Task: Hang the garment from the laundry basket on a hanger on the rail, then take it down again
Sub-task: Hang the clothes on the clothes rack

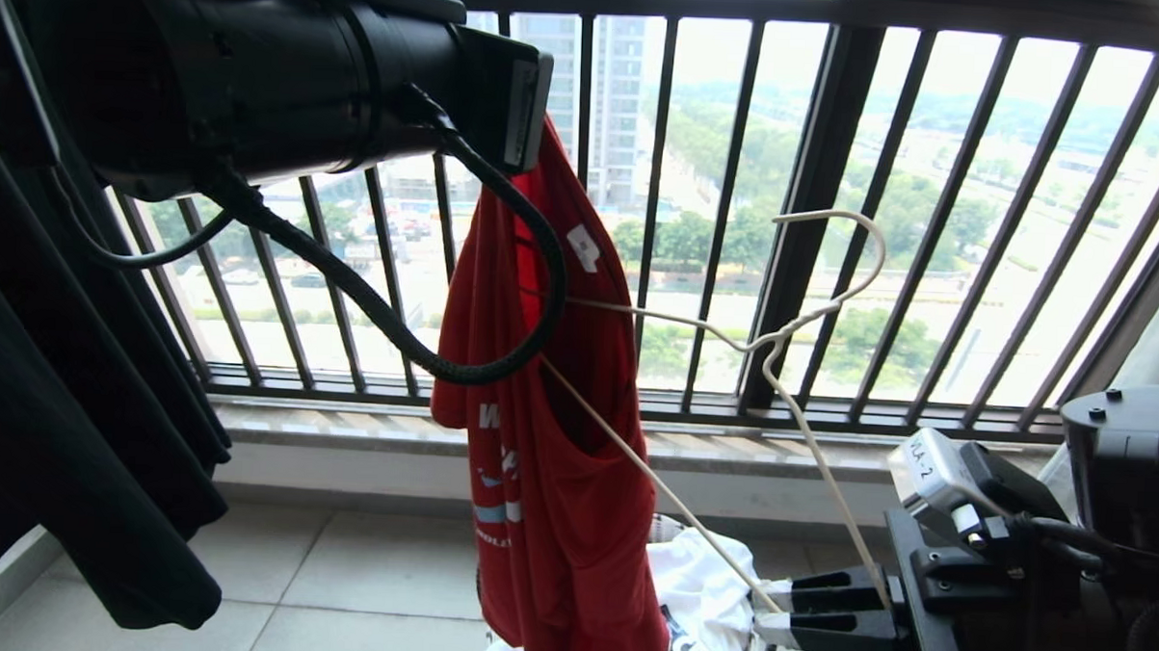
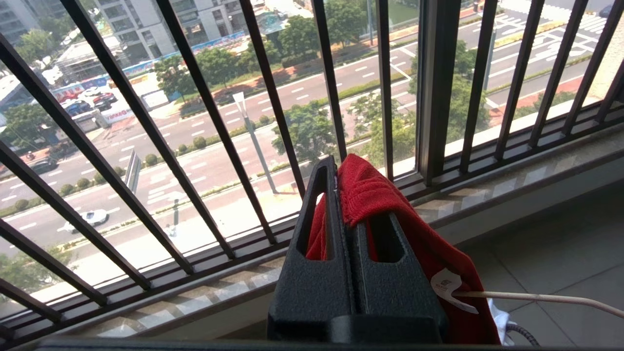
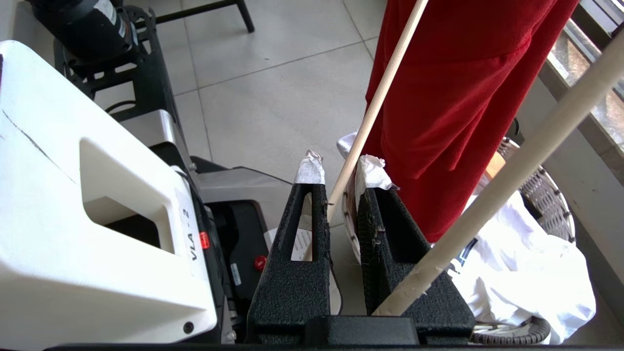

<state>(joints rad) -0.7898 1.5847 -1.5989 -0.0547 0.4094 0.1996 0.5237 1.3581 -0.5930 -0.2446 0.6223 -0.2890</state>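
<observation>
shirt [image 1: 553,517] hangs above the basket [image 3: 546,195], bunched high in the left pincer [image 2: 343,195], clamped on it so the neck gapes. right pincer [image 3: 336,180], clamped on the hanger [image 1: 811,314], feeds one arm in.

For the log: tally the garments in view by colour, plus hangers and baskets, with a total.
Red garment, held up by the shut left gripper: 1
White garment, lying in the basket: 1
Black garment, hanging at the left: 1
White wire hanger, clamped in the right gripper: 1
Woven basket: 1
Total: 5
</observation>
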